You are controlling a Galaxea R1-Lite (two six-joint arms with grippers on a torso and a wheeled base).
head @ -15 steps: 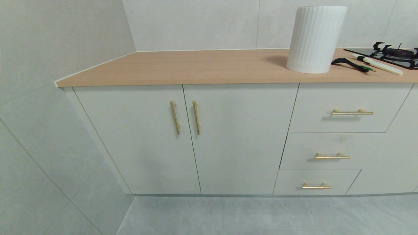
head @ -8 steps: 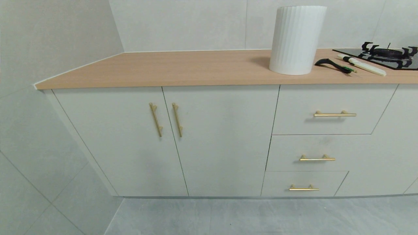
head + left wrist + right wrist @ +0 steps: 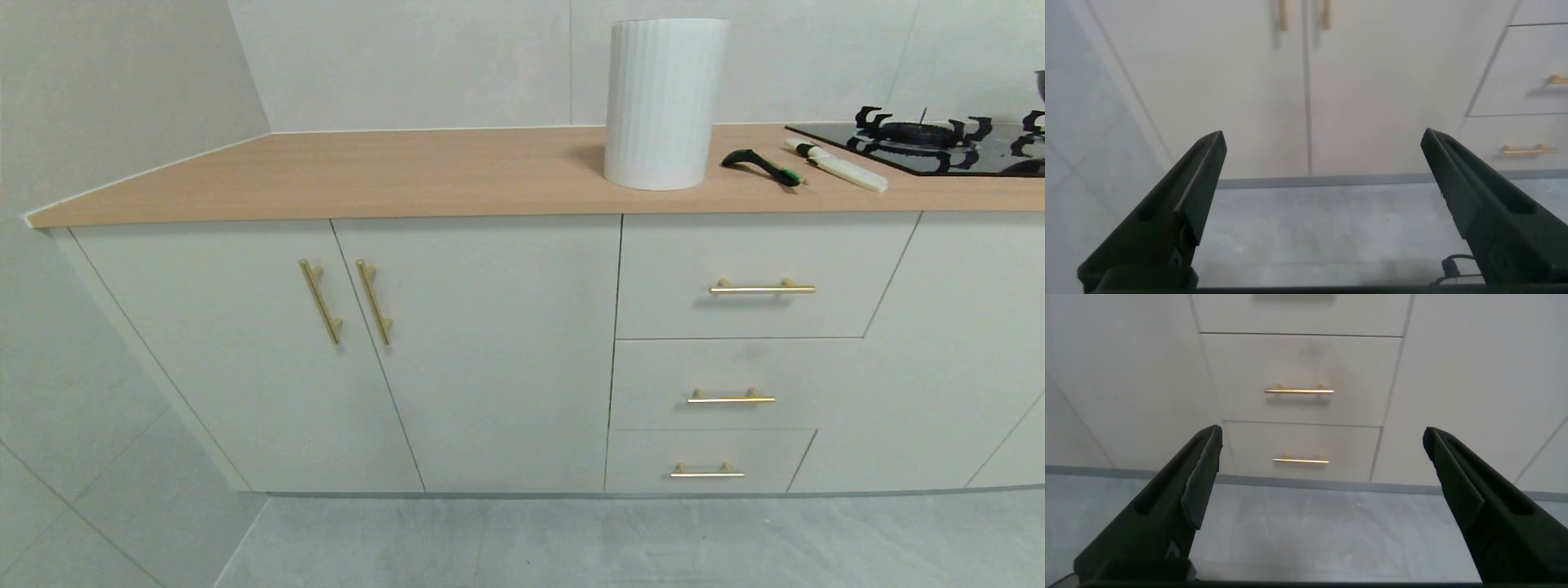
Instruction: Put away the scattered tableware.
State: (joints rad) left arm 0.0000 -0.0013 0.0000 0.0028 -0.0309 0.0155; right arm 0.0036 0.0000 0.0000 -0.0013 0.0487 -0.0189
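Beside canister (image 3: 663, 102), perhaps a peeler (image 3: 759, 163)

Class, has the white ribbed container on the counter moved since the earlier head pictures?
No. The white ribbed container keeps its place on the countertop beside the black-handled tool and the hob; the whole view slid alike, so the camera moved.

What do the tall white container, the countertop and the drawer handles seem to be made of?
The tall white container is probably matte ceramic or plastic: it is ribbed and has no shine. The countertop is wood or wood-look laminate, with brown grain lines and a matte surface. The drawer handles are likely brushed brass-coloured metal: thin golden bars with a soft gleam.
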